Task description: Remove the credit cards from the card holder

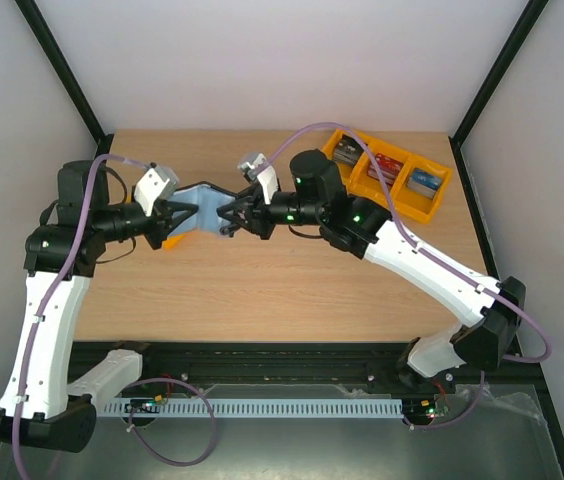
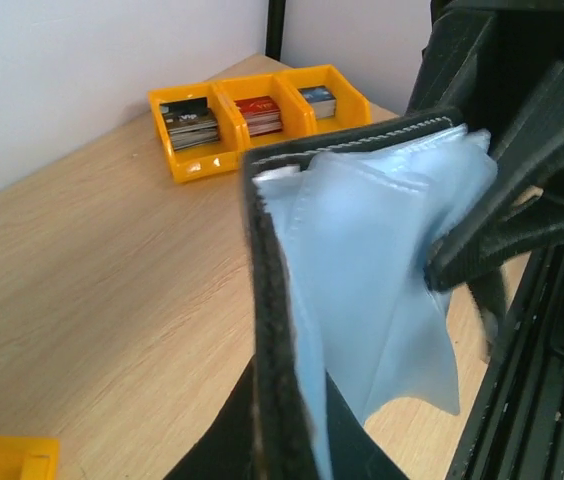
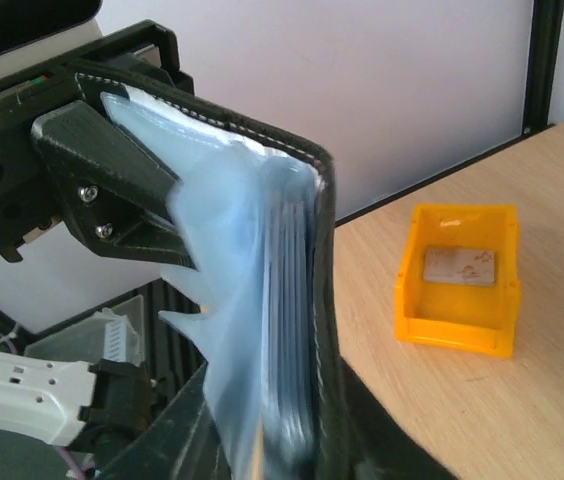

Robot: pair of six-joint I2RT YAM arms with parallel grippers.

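Observation:
The card holder (image 1: 202, 208) hangs open above the table, stretched between my two grippers. My left gripper (image 1: 169, 218) is shut on its left end; in the left wrist view the black stitched edge and pale blue pockets (image 2: 362, 250) rise out of the jaws (image 2: 292, 440). My right gripper (image 1: 234, 215) is partly open around the other end, with the holder (image 3: 262, 260) standing between its fingers (image 3: 392, 450). One pale credit card (image 3: 459, 267) with red marks lies in a small yellow tray (image 3: 457, 325). Any cards inside the pockets are hidden.
The small yellow tray (image 1: 170, 240) sits on the table just below my left gripper. A row of three yellow trays (image 1: 387, 175) with thick card stacks stands at the back right. Bare wood lies in front of the arms, and black frame posts stand at the corners.

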